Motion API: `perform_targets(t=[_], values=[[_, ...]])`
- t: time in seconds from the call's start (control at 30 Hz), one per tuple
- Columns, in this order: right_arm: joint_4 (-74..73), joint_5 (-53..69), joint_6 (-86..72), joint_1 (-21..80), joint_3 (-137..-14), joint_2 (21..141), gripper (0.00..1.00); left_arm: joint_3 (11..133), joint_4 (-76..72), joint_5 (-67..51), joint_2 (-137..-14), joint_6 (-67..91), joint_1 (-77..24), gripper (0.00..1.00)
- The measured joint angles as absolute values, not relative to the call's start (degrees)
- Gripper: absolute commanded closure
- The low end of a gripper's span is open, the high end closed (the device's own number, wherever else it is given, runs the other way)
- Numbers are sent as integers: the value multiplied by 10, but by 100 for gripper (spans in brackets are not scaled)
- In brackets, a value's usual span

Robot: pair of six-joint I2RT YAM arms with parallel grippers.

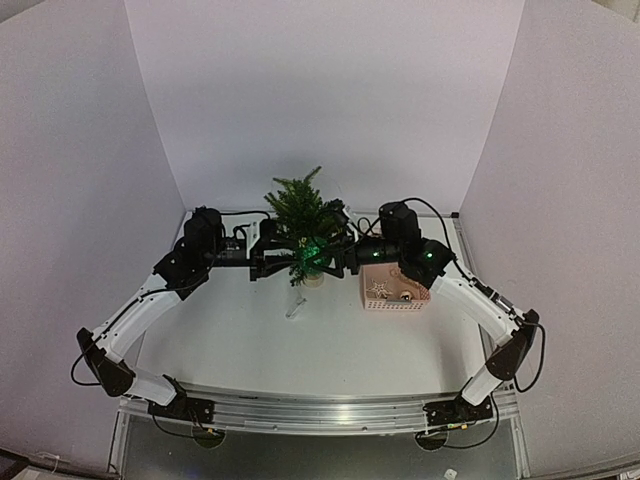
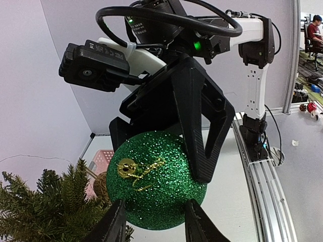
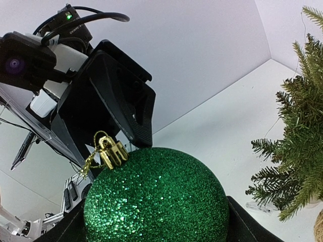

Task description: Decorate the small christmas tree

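**A:** Where's the small christmas tree (image 1: pixel 298 215)?

**B:** It stands upright at the back middle of the desk (image 1: pixel 330 345), between the two arms. A pink basket (image 1: pixel 395 300) sits near it on the right.

**A:** And the green ball (image 2: pixel 156 186)?

**B:** It's off the desk, right by the tree's lower branches on the near side. It's glittery, with a gold cap (image 3: pixel 112 151) and a loop of gold thread.

**A:** Who's got it?

**B:** The right fingers (image 2: pixel 202 131) are spread wide and clamped across it, one on each side. In the right wrist view the ball fills the gap between them.

**A:** What about the left fingers (image 2: pixel 116 219)?

**B:** They're partly open, tips either side of the ball, facing the right ones. I can't tell whether they press on it or only stand beside it.

**A:** Anything else on the desk?

**B:** There's a small clear item (image 1: pixel 295 307) lying in front of the tree's base. It's too small to tell what it is.
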State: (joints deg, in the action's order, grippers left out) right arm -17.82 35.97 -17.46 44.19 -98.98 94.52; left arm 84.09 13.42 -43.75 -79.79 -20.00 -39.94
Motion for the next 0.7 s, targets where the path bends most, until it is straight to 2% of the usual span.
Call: perform_targets(t=[0.2, 0.33, 0.4, 0.57, 0.7], values=[[-176, 359, -174, 442, -989, 945, 51, 841, 134, -438, -798, -203, -400, 55], [-176, 360, -172, 444, -984, 945, 51, 841, 135, -439, -797, -206, -400, 45], [-176, 360, -172, 445, -982, 945, 51, 841, 135, -439, -796, -208, -400, 44], [-176, 360, -170, 445, -976, 945, 51, 842, 140, -441, -789, -210, -398, 52], [-175, 360, -168, 445, -976, 945, 53, 843, 145, -449, -786, -208, -398, 64]])
